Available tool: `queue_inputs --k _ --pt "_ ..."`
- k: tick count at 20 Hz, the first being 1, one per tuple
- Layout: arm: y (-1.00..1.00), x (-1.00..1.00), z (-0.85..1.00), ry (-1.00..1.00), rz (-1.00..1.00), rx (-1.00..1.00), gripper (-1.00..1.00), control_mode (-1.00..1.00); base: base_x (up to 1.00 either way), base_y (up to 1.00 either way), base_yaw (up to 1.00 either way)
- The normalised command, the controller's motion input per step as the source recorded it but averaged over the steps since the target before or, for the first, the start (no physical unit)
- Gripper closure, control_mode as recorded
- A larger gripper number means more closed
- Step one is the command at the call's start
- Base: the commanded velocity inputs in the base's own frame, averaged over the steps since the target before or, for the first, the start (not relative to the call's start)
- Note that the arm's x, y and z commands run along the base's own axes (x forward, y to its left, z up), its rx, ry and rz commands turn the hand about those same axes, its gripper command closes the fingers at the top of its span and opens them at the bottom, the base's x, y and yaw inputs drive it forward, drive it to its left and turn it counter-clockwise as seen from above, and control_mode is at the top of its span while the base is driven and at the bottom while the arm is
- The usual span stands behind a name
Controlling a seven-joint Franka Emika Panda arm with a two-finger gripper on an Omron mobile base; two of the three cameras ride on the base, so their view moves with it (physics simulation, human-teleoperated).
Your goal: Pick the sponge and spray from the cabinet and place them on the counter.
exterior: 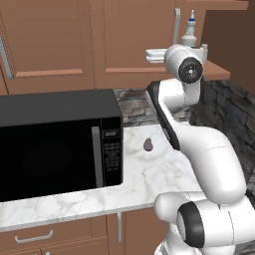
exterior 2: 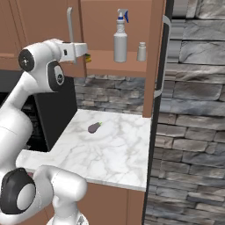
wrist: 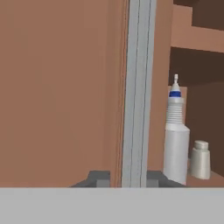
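Reaching up to the cabinet [exterior 2: 105,26] shelf, the gripper [exterior 2: 86,52] sits near the sponge [exterior 2: 88,57], whose yellow and green corner peeks out at its tip. Further along the same shelf, the spray [exterior 2: 120,36] stands upright beside a small white shaker [exterior 2: 141,51]. Below on the marble counter [exterior 2: 110,149] lies a dark purple egg-shaped object [exterior 2: 93,127], near the black microwave [exterior: 55,142].
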Motion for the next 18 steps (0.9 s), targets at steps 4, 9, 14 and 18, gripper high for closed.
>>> queue_inputs --k 4,9,14,18 --pt "0.56 -0.18 -0.51 0.17 -0.13 0.01 1.0 -1.0 0.0 0.0 0.0" --pt "0.68 -0.08 -0.5 0.18 -0.12 0.02 1.0 -1.0 0.0 0.0 0.0" --pt "0.6 -0.13 -0.44 0.11 -0.09 0.01 1.0 -1.0 0.0 0.0 0.0" --pt "0.55 -0.23 -0.39 0.06 -0.07 0.0 1.0 -1.0 0.0 0.0 0.0"
